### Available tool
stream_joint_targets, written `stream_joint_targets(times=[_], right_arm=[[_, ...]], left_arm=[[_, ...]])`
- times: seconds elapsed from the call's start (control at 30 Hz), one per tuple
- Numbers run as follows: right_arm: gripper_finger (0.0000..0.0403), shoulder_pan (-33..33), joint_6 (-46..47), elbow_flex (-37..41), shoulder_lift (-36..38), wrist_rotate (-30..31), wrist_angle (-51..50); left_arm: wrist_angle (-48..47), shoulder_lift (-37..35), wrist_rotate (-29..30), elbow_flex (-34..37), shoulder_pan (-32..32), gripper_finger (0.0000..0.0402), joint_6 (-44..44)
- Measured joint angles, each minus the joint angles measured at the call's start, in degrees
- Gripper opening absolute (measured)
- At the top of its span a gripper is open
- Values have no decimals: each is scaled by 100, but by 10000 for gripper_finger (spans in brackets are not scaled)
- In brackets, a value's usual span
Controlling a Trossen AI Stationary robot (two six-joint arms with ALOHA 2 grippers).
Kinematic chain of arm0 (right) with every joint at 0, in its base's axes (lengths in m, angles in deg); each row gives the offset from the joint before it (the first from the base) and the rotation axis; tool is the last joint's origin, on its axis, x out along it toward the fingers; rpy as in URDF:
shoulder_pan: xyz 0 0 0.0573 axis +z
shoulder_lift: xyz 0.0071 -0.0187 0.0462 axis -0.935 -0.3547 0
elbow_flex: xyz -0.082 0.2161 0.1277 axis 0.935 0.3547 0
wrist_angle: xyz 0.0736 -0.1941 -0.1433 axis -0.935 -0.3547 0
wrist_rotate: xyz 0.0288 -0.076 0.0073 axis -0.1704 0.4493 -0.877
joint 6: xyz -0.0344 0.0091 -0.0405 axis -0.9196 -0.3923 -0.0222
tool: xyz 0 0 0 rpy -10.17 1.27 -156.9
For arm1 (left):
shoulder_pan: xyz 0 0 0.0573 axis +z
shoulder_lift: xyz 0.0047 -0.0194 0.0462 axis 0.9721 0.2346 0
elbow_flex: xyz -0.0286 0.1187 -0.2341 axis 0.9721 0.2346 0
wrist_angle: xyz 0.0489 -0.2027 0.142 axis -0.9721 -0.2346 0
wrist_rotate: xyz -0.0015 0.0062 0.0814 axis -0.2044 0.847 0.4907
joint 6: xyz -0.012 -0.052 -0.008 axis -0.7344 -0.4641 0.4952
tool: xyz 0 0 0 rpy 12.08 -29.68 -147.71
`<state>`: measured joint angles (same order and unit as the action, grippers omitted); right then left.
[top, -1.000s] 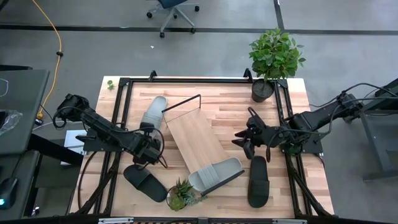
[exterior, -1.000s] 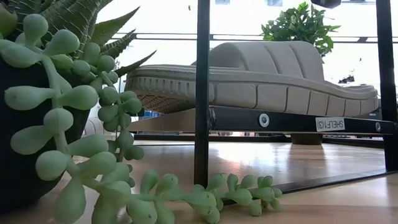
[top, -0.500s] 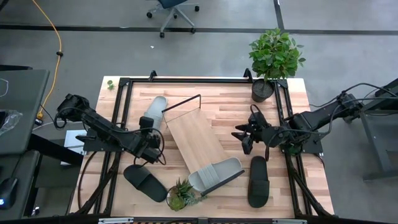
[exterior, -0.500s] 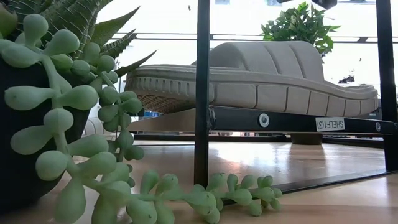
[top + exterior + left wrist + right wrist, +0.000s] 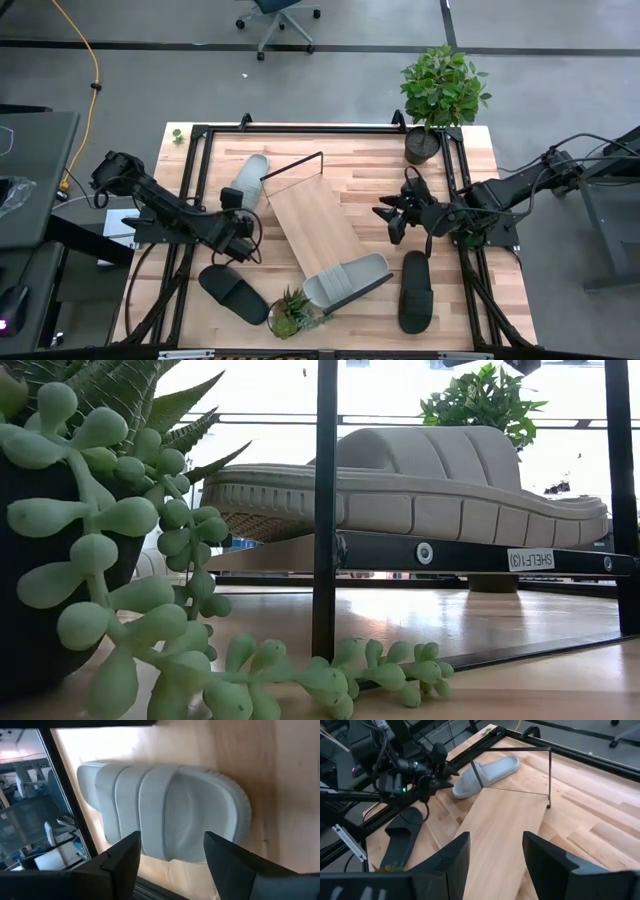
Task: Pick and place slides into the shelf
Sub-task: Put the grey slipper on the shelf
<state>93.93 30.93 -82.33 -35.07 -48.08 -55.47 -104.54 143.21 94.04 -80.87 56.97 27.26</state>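
A light grey slide lies flat on the table, left of the shelf. My left gripper is open over its near end. In the left wrist view the fingers stand apart over the ribbed strap, with the gripper not visibly touching it. A second grey slide rests sole-down on the shelf's near end. One black slide lies at the near left and another at the near right. My right gripper hangs open to the right of the shelf, empty.
A tall potted plant stands at the far right corner. A small succulent pot sits at the near edge by the shelf's end. The shelf's black rod frame rises at its far end. Bare tabletop lies beyond the shelf.
My left gripper has swung toward the grey slide on the table, and its fingers have spread from shut to open. My right gripper has turned a little at the wrist and stayed in place. None of the slides has moved.
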Motion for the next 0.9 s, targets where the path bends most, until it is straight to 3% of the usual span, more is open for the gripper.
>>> stream_joint_targets(times=[0.27, 0.7, 0.9], right_arm=[[172, 2, 153, 0, 0, -31, 17], [172, 7, -103, 0, -2, -31, -120], [172, 75, 442, 0, -2, -303, -515]], left_arm=[[-22, 0, 630, 56, 0, 207, -197], [35, 0, 587, 56, 0, 207, -201], [170, 0, 574, 56, 0, 207, -169]])
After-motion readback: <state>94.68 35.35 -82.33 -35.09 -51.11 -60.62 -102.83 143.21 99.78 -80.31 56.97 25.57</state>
